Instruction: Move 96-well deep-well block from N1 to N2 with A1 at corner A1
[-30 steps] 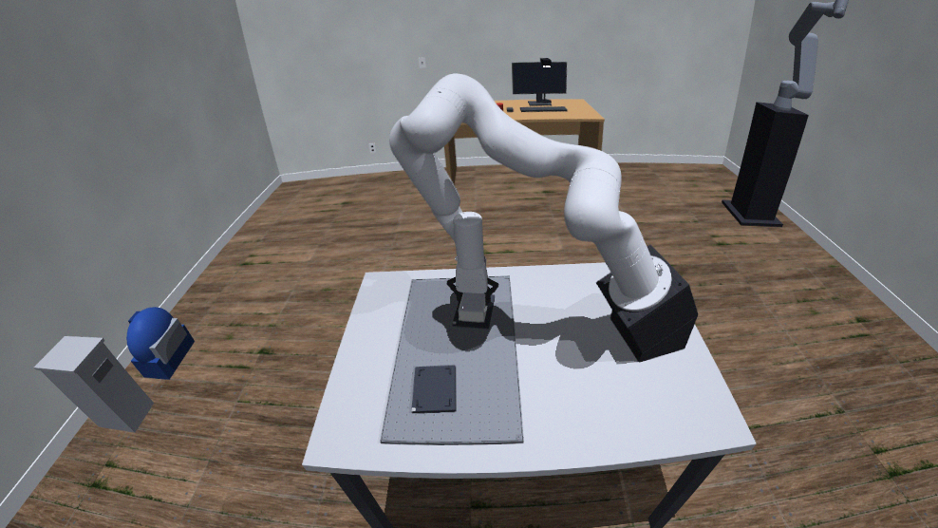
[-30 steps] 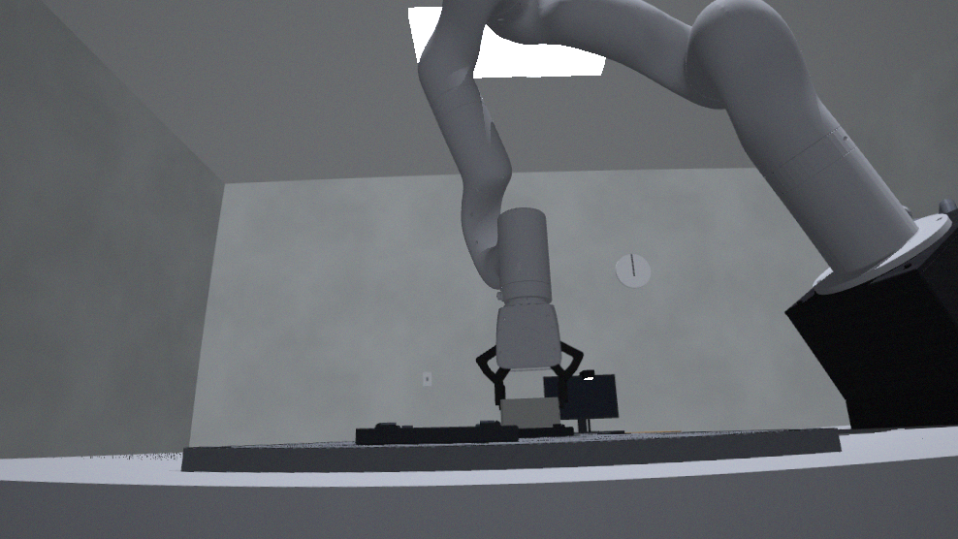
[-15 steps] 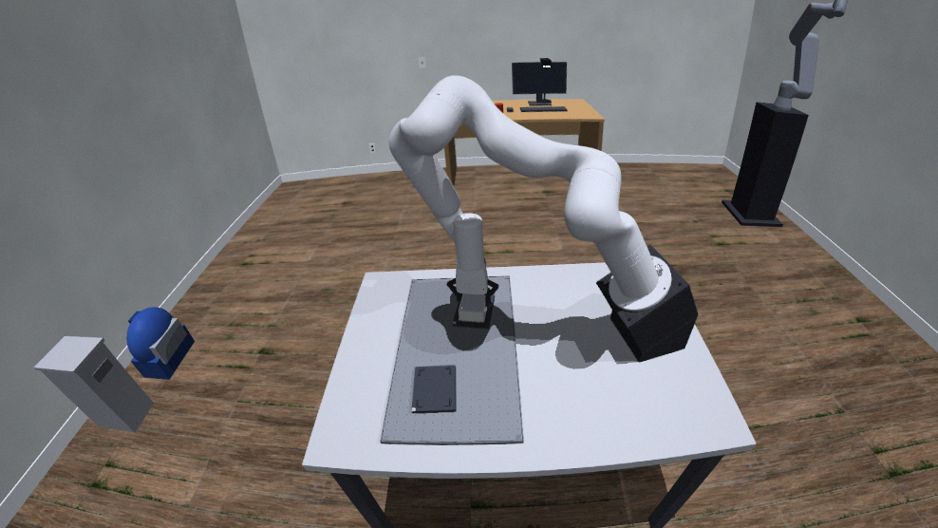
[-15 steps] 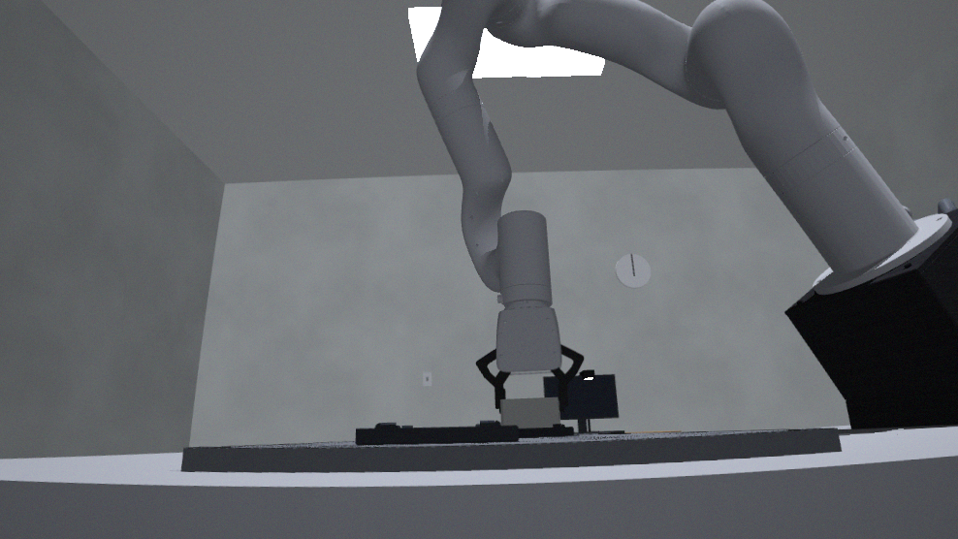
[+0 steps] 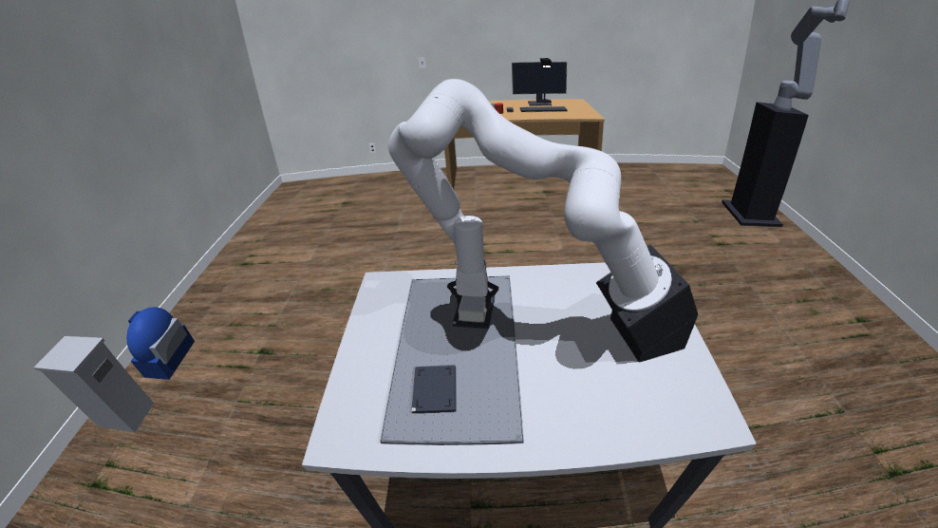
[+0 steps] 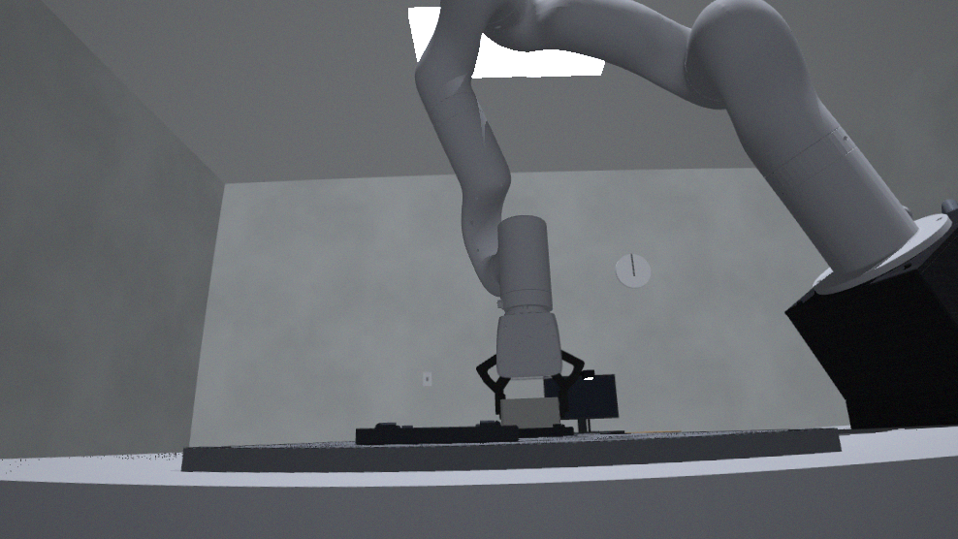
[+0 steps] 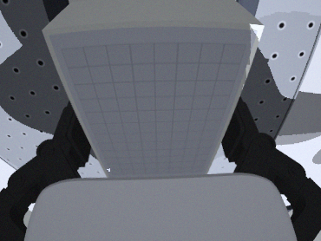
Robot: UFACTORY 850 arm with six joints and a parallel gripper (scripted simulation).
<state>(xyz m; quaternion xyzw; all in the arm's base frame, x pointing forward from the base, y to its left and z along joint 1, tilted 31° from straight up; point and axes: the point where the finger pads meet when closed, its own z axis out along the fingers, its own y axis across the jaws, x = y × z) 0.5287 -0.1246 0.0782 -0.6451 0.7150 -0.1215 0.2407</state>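
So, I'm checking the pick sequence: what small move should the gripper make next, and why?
Probably close the fingers. The gripper is open and low over nest N1, its fingers flanking the deep-well block on both sides; the wrist view shows the block centred between them, not yet gripped.

From the top view, the arm point(image 5: 469, 259) hides most of nest N1 point(image 5: 488, 321).
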